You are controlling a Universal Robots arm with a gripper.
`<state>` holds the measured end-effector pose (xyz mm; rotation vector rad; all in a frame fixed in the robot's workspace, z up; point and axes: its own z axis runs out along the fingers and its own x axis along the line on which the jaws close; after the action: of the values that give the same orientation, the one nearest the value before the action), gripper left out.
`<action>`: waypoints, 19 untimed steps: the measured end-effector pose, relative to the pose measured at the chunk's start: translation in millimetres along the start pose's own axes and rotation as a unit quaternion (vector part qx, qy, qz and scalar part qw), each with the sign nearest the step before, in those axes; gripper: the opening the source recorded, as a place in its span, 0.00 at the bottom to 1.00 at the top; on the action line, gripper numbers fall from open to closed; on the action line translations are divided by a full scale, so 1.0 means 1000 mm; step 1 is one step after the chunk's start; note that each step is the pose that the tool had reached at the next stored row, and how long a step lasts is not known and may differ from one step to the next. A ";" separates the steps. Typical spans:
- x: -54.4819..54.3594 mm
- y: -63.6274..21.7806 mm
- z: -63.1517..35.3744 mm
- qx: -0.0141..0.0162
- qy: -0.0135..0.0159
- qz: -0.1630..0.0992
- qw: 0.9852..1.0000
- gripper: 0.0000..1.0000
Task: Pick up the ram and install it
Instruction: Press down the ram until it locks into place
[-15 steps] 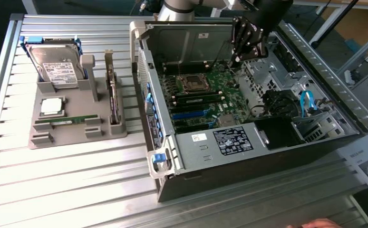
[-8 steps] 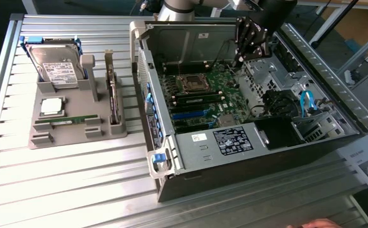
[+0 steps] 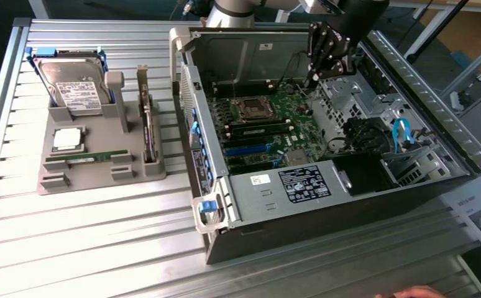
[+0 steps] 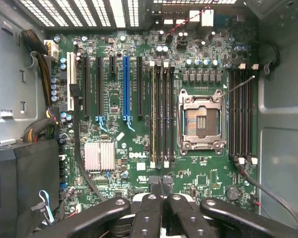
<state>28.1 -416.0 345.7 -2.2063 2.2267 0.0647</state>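
- Exterior view: the gripper point(image 3: 315, 76) hangs over the open computer case point(image 3: 307, 233), above the far part of the motherboard point(image 3: 284, 102) inside it. Its fingers are pressed together with nothing between them.
- Same view, and here's the ram point(image 3: 87, 157). It is outside the case, lying flat in the grey holder point(image 3: 99, 181) that sits just beside the case on the exterior view's left. A silver processor chip point(image 3: 66, 138) rests just behind it in the same holder.
- The relation that counts: from the gripper, the ram lies out past the case's wall on the exterior view's left and toward the near side, well apart from the fingertips. Its long axis points at that case wall — by my reading, roughly in line with the memory slots inside the case.
- There is one arm only, so no choice of which is nearer.
- Wrist view: the camera looks straight down into the case, and the gripper point(image 4: 161, 182) shows closed and empty over the board.
- Also in the wrist view: the long memory slots point(image 4: 161, 114) run side by side just beside the open processor socket point(image 4: 199, 122), with a second bank on the socket's other side — I cannot tell whether any slot is filled.
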 end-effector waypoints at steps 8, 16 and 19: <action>0.000 0.0026 0.0000 0.005 0.000 0.000 1.000 0.10; 0.000 0.0025 0.0067 0.006 0.000 0.000 1.000 0.10; 0.000 0.0024 0.0113 0.007 0.000 0.000 1.000 0.10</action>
<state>25.4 -415.9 334.4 -2.2000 2.2192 0.0489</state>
